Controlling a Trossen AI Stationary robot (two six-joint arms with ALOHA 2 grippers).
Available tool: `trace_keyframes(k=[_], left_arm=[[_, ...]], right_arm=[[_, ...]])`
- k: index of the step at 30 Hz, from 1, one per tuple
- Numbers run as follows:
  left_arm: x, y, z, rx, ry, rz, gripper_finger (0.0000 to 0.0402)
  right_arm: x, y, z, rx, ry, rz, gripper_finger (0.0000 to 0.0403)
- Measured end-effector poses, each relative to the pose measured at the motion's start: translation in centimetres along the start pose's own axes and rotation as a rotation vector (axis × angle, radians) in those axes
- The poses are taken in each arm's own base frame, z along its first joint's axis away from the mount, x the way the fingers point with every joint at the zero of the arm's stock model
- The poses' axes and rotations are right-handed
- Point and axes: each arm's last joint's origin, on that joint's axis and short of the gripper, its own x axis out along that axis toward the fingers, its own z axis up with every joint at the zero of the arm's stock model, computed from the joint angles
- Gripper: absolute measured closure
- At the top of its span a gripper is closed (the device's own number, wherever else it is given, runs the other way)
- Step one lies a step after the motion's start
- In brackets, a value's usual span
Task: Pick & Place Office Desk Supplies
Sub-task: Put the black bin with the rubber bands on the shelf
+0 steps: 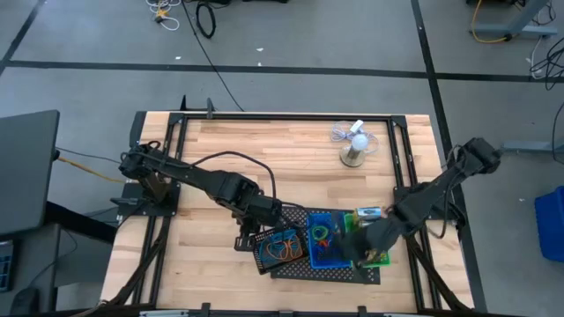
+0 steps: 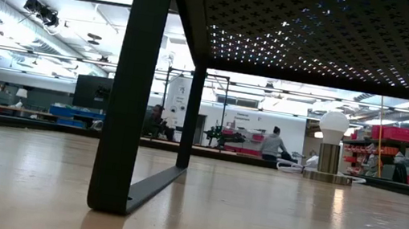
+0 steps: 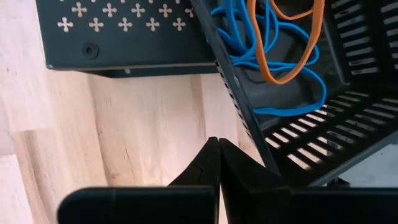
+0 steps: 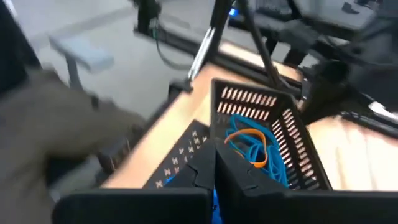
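Tool states first: we read the left tool [image 3: 217, 163] as clenched on nothing, its two dark fingers pressed together just outside the slotted wall of the black bin [image 1: 280, 249], over bare wood. The right tool [image 4: 214, 163] is likewise clenched and, as far as we can see, carries nothing; it hangs over the near right group of supplies, above the blue bin [image 1: 327, 251]. The black bin rests at the near centre of the worktop [image 1: 291, 150], on the large flat black mesh tray [image 1: 317, 269], and it holds blue and orange rubber-band loops [image 3: 273, 43] lying tangled on its floor. We judge that loose bands are kept in a walled bin so they cannot scatter, and that the bins sit together on the tray so sorted items stay in one place. A green-white small box [image 1: 381, 257] lies just right of the blue bin, partly hidden by the right arm. The white bulb lamp [image 1: 355, 143] stands at the far right, well apart from the work. We judge the left tool is placed to push or steady the bin wall rather than to pick.
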Motion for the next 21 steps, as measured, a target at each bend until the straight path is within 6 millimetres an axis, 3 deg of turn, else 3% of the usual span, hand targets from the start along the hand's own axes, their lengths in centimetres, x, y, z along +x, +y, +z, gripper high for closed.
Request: trace_keyframes(k=[7,14,21], left_arm=[[0.0,0.2,0.1,0.068,-0.016,0.054,0.0401],[-0.1,0.1,0.4,0.116,-0.051,0.066,0.0401],[-0.1,0.0,0.5,0.123,-0.061,0.035,0.0401]], right_arm=[[2.6,1.8,1.3,-0.243,0.183,-0.08,0.0328],[4.1,1.4,3.6,-0.203,0.212,-0.085,0.0218],[6.6,1.4,2.6,-0.191,0.294,-0.017,0.0205]])
